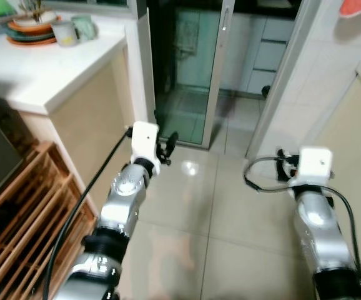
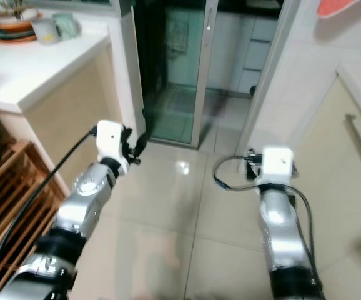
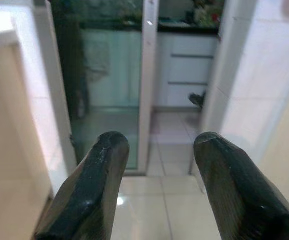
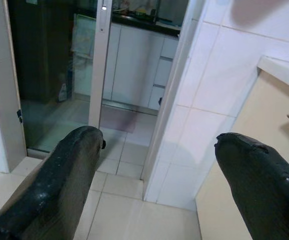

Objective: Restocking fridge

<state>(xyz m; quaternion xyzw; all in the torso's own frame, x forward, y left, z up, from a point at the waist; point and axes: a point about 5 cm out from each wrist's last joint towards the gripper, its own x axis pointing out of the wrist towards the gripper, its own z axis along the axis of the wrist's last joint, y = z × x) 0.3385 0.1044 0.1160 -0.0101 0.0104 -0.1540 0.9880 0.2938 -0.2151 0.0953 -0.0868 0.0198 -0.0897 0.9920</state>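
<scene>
Left gripper point(image 3: 157, 165) spread apart, holding nothing, touching nothing — raised over tiled floor point(image 1: 187, 212), aimed at glass sliding door point(image 1: 196, 69). Right gripper point(image 4: 159, 170) spread wider, likewise bare, pointed at white tiled wall point(image 4: 219, 75) beside doorway. Stacked dishes point(image 1: 34, 28) on white counter point(image 1: 43, 62) at left. Fridge — cannot tell where.

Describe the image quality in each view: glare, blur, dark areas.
Left eye view: a bright glare spot on the floor tiles, and the glass door is dark. Right eye view: the same glare, edges soft. Left wrist view: the left gripper looms close and blurred, jaws apart; the white counter is overexposed. Right wrist view: the right gripper, jaws wide, is soft; behind the glass it is dim.
</scene>
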